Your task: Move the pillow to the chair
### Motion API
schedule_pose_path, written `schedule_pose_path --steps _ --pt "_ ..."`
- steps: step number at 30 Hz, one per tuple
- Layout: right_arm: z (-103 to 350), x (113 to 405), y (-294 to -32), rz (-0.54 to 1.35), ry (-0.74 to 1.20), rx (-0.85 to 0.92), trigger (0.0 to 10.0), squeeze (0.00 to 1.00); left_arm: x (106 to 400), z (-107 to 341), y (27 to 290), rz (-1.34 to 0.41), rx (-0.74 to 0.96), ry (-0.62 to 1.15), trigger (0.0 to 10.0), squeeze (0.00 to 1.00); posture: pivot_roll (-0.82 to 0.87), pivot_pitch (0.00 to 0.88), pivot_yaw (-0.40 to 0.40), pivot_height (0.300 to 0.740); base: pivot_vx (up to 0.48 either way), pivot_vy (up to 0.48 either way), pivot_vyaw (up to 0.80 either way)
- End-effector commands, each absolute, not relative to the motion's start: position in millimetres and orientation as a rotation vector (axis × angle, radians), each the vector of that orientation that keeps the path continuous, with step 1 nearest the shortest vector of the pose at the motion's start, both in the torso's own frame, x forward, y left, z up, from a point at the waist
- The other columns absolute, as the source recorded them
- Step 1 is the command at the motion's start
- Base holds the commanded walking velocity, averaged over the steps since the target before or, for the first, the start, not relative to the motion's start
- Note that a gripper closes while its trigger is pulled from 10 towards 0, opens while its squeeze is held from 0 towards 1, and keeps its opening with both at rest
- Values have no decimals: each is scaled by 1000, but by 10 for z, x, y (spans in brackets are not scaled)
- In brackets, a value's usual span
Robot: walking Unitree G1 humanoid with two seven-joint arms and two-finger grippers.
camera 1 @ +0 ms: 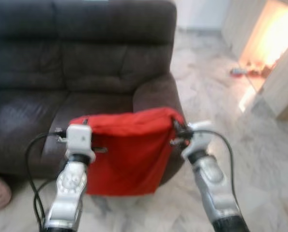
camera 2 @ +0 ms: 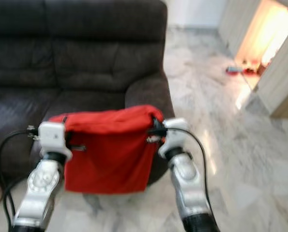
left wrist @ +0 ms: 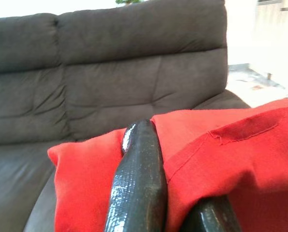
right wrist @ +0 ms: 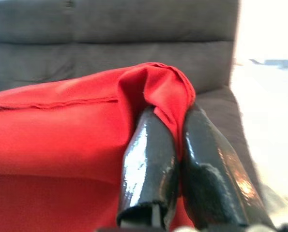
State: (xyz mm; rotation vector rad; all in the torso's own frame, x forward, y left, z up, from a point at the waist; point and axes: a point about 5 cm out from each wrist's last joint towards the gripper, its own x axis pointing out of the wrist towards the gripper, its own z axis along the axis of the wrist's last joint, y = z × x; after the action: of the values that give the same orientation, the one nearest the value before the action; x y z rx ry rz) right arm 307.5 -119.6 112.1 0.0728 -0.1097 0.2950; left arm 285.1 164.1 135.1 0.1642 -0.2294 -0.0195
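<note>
two claws hold the red pillow [camera 1: 127, 157] in the air in front of the dark sofa [camera 1: 81, 72], near its right armrest. the left claw [left wrist: 170, 193] is clenched on the pillow's upper left corner, the right claw [right wrist: 175, 150] on its upper right corner. the pillow hangs down between them above the marble floor [camera 1: 221, 106].

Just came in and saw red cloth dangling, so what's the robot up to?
The robot holds a red pillow in the air by its top edge, the left gripper pinching one corner and the right gripper the other. It hangs in front of a dark brown sofa, above the marble floor.
</note>
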Motion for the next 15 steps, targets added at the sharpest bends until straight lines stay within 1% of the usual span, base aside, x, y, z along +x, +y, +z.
schedule_pose_path --steps 1,7,14,15 --pt "1293 3115 -1127 316 -185 74 10000 0 2860 1552 1680 -1 158 -320 10000 0 60 0 -28 740 0 0 0" --pt "1289 3113 -1131 314 -183 73 10000 0 2859 1552 1680 1 148 -317 10000 0 59 2 -27 740 0 0 0" --pt "1275 3114 -1124 312 -170 96 10000 0 2848 1550 1687 4 145 -312 10000 0 61 5 -28 740 0 345 0" --pt "1274 3114 -1125 311 -168 92 10000 0 2848 1550 1687 4 145 -313 10000 0 61 5 -28 740 0 360 -800"
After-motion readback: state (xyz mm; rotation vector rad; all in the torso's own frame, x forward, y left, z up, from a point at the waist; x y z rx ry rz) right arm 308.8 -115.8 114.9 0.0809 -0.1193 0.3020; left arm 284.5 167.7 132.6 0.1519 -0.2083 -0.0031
